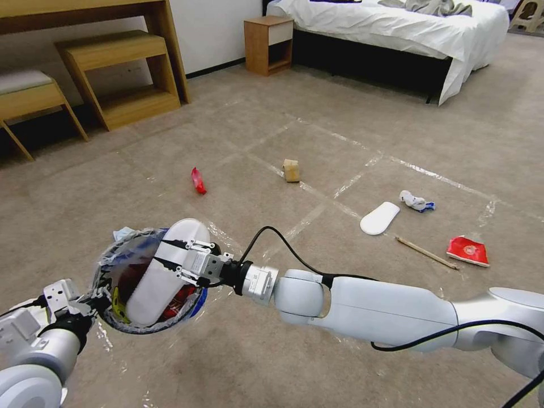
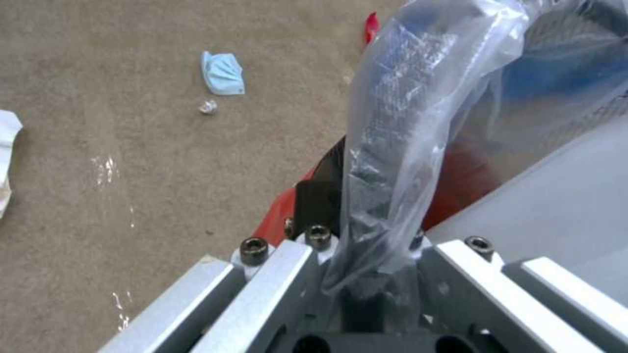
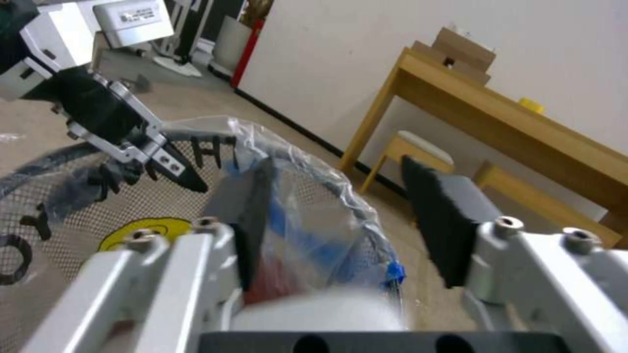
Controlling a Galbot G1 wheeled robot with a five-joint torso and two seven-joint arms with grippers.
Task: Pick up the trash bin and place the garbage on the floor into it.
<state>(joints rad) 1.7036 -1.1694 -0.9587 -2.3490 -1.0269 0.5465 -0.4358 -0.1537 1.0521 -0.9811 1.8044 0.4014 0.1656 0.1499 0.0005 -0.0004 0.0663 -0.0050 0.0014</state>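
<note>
Partway through the clean-up, bin in hand and 1 slipper going in.

Held off the floor point(image 1: 317, 113) at lower left by the left gripper point(image 2: 366, 274), pinched shut on the bag-lined rim of the trash bin point(image 1: 113, 266): round, mesh-walled, blue band over red base, crinkled clear liner. Lying across its mouth, a white slipper point(image 1: 164, 272), with the right gripper point(image 1: 173, 262) over it, pads spread wide in the right wrist view (so released or about to be, by the look of it). Already inside: something red. Left on the carpet: red wrapper point(image 1: 198, 180), tan paper bag point(image 1: 291, 170), second slipper point(image 1: 379, 217), crumpled tissue point(image 1: 415, 201), wooden stick point(image 1: 426, 253), red packet point(image 1: 468, 250), blue mask point(image 2: 222, 72).
</note>
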